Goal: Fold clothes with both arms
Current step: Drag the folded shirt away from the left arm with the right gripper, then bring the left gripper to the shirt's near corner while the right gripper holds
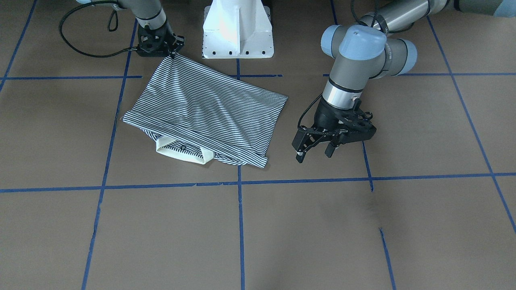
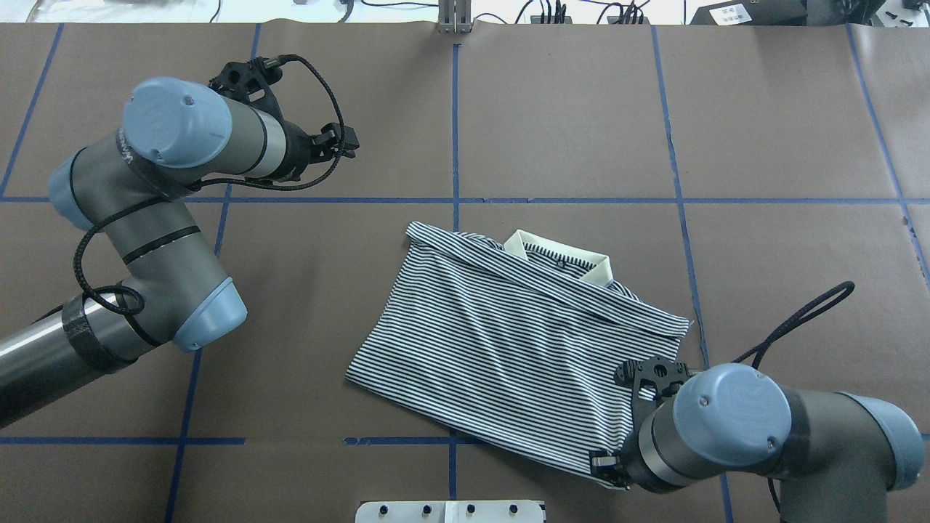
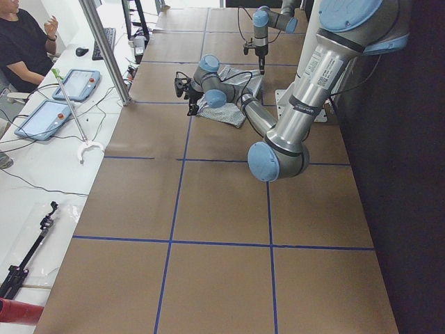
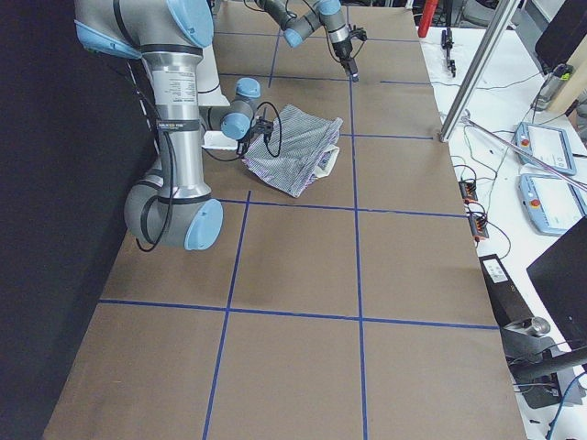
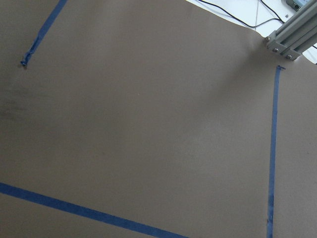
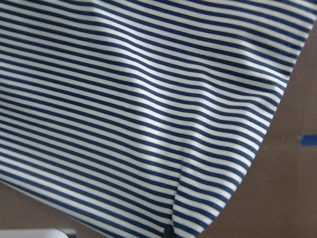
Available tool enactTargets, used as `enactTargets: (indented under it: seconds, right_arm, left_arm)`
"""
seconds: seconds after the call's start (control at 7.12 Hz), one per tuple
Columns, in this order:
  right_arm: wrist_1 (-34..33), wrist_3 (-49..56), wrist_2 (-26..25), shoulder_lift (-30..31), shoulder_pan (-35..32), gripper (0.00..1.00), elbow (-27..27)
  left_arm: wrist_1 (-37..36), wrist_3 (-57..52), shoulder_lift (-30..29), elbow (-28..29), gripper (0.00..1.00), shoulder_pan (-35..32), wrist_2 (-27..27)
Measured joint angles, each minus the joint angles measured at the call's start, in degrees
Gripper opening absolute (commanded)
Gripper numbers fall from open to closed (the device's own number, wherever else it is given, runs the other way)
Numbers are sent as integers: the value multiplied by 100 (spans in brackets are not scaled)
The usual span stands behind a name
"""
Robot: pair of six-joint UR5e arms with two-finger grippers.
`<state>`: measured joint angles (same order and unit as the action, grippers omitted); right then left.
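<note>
The right end effector (image 1: 174,51) pinches one corner of the striped polo shirt (image 1: 201,108), drawing it up into a small peak. The left end effector (image 1: 313,156) has its fingers spread and hangs near the shirt's opposite edge, not touching it. The shirt lies folded on the tabletop (image 1: 363,225), with its cream collar (image 1: 183,151) away from the robot.

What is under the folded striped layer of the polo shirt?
The cream collar and one button peek out at its edge; the rest of the polo shirt beneath is hidden.
</note>
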<state>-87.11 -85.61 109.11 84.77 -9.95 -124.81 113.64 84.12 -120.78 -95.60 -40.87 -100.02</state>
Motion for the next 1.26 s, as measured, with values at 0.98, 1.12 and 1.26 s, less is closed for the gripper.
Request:
enactTargets:
  seconds: [0.98,1.12,1.26]
  right_arm:
    - [57,-481,-31,-617,-954,100,-365]
    - [71,-449,-24,-737,-1205,100,-348]
    - [77,-429,-37,-782,-1327,100,-339]
  left_arm:
    - [-1640,1883,250,-1272,100,1737,-57]
    - [-1678,2329,319,-1264,100,2180,117]
    - [-1693,2606,349,-1223,99,2477,219]
